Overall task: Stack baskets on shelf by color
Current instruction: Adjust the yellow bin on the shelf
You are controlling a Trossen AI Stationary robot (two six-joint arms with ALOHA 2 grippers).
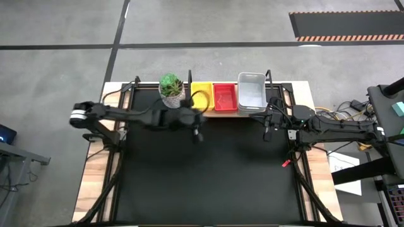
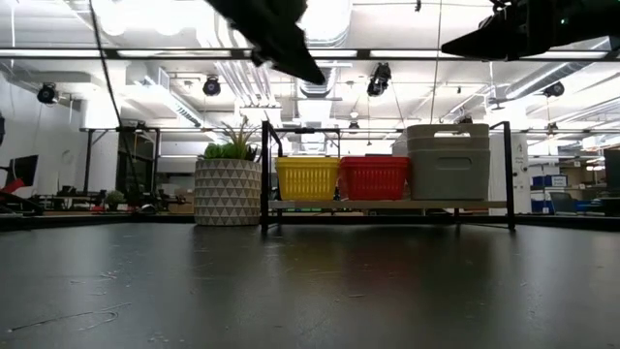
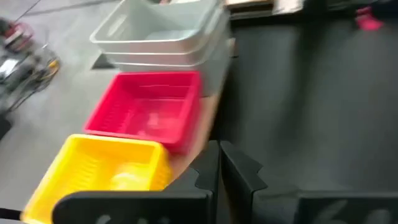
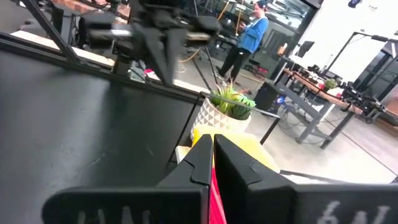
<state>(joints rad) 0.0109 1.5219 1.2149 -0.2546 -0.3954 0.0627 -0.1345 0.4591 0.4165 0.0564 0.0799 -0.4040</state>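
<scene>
Three stacks of baskets stand by their bottoms in a row on the wooden shelf (image 1: 222, 114) at the table's far edge: yellow (image 1: 201, 96), red (image 1: 225, 98) and the taller grey-white stack (image 1: 252, 92). The low view shows them side by side: yellow (image 2: 307, 177), red (image 2: 374, 177), grey-white (image 2: 448, 161). My left gripper (image 1: 197, 135) hangs shut over the table, just near of the yellow stack, holding nothing; its wrist view shows the fingers (image 3: 219, 169) closed. My right gripper (image 1: 267, 133) is shut and empty too (image 4: 212, 163), near of the grey-white stack.
A white patterned plant pot (image 1: 171, 89) with a green plant stands left of the yellow baskets (image 2: 228, 190). The black tabletop (image 1: 208, 176) spreads toward the near edge. A small red item (image 1: 285, 163) lies by the table's right edge. A person in blue (image 4: 250, 31) stands in the room beyond.
</scene>
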